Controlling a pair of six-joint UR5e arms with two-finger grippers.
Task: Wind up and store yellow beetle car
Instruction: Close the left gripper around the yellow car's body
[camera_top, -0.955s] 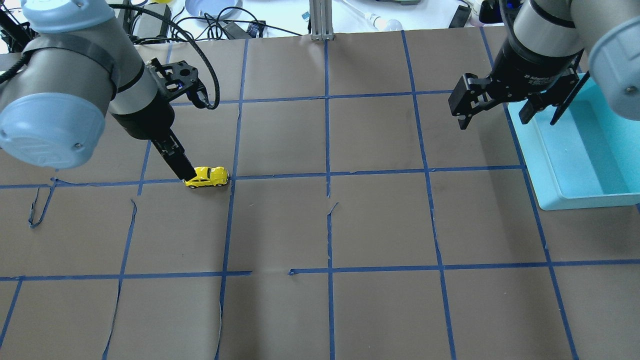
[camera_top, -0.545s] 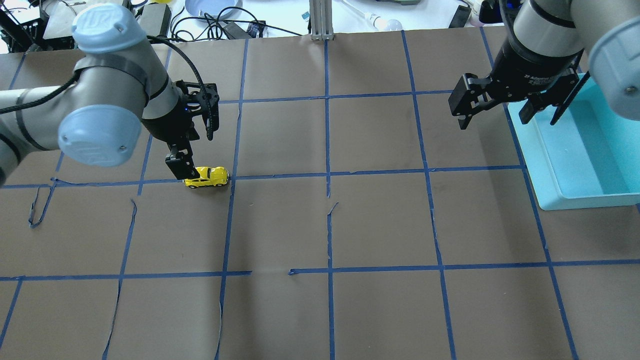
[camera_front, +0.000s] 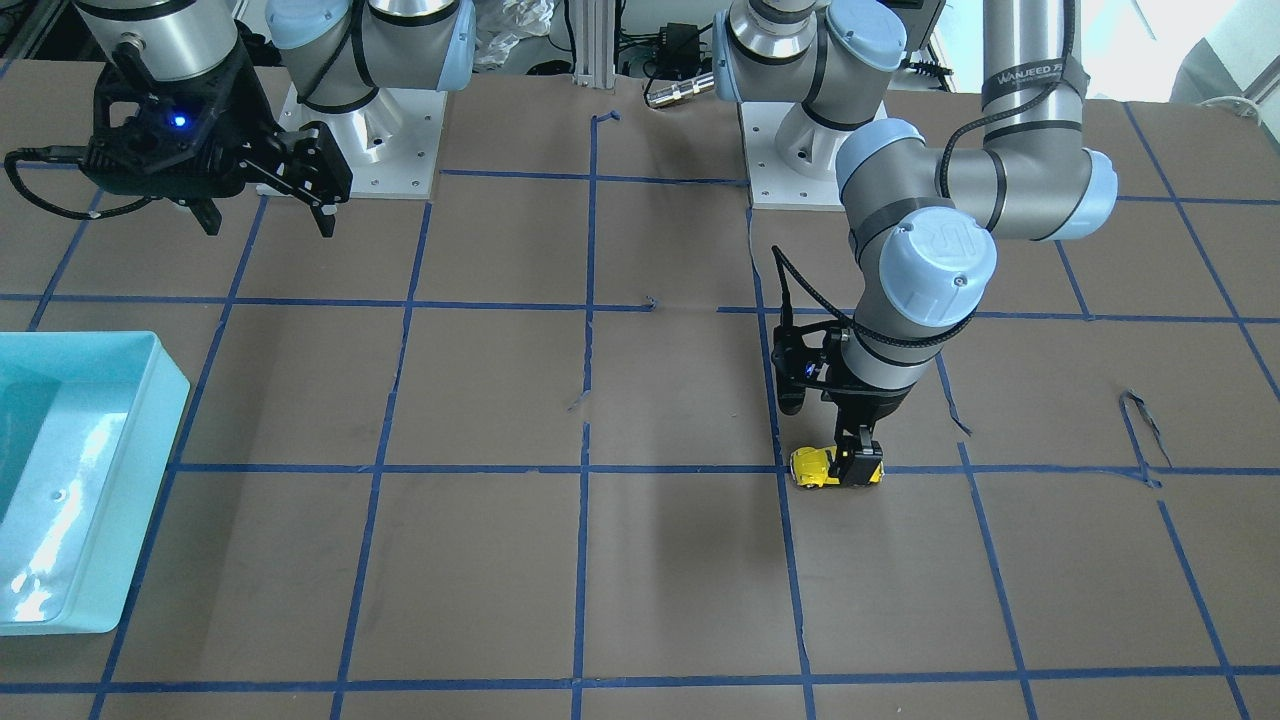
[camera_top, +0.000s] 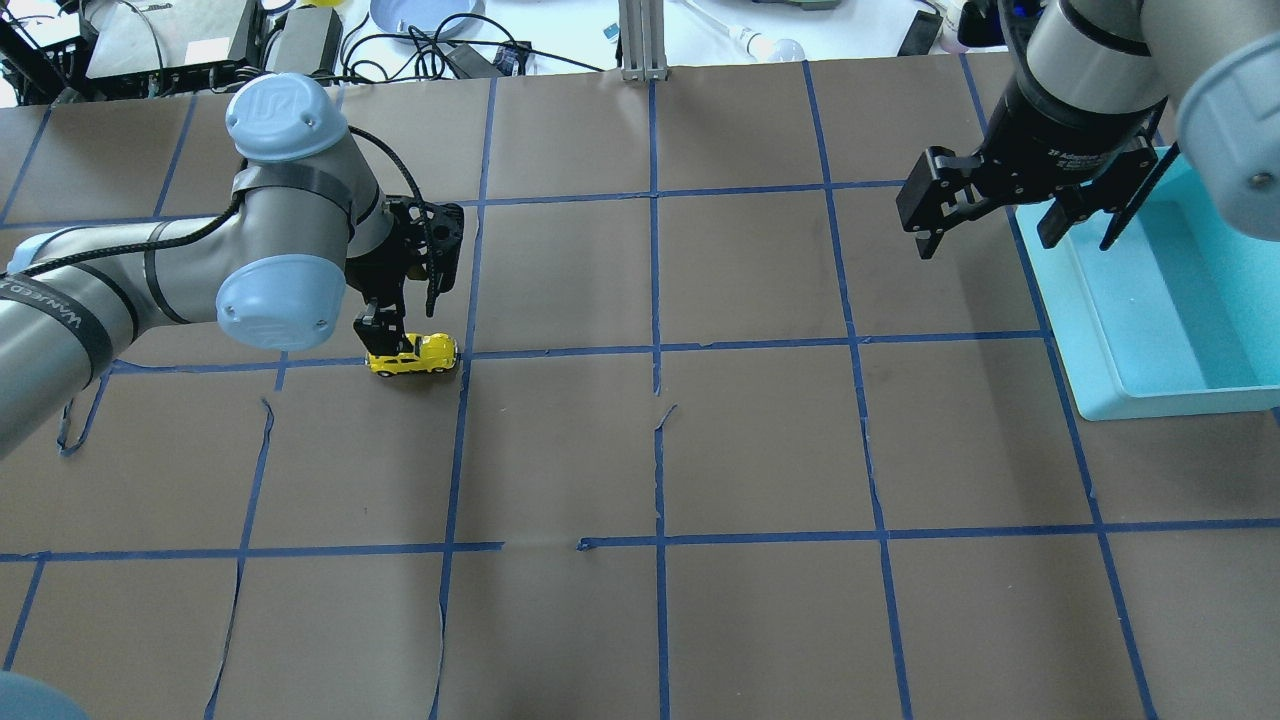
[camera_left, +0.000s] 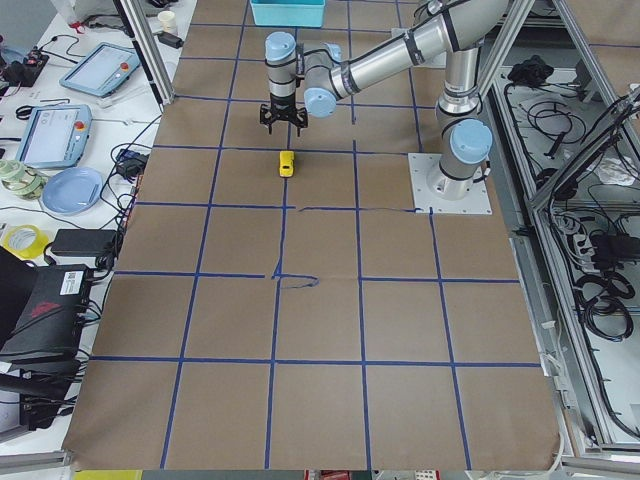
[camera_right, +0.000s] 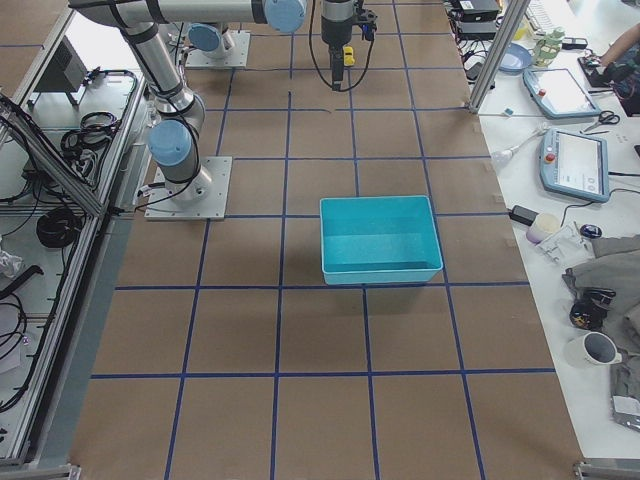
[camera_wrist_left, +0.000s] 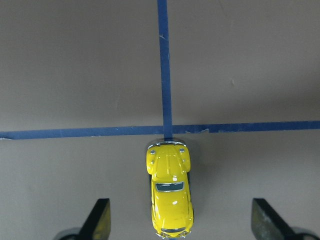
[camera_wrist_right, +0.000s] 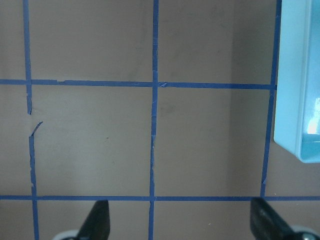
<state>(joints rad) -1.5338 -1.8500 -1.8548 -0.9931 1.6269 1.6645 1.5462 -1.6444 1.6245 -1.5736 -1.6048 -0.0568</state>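
Note:
The yellow beetle car (camera_top: 422, 354) stands on its wheels on the brown table, on a blue tape line at the left. It also shows in the front view (camera_front: 815, 466) and in the left wrist view (camera_wrist_left: 170, 195). My left gripper (camera_top: 385, 343) points straight down over the car's rear end. The left wrist view shows it (camera_wrist_left: 182, 222) open wide, a finger on each side of the car and not touching it. My right gripper (camera_top: 985, 235) hangs open and empty above the table next to the teal bin (camera_top: 1100, 340).
The teal bin (camera_front: 150, 400) looks empty and stands at the table's right side, far from the car. Blue tape lines grid the brown paper, with loose curled bits (camera_top: 75, 420). Cables and devices lie beyond the far edge.
My left arm has swung round and its wrist has turned, with the gripper coming down and across to over the car's rear. The car has not moved. The right arm is still.

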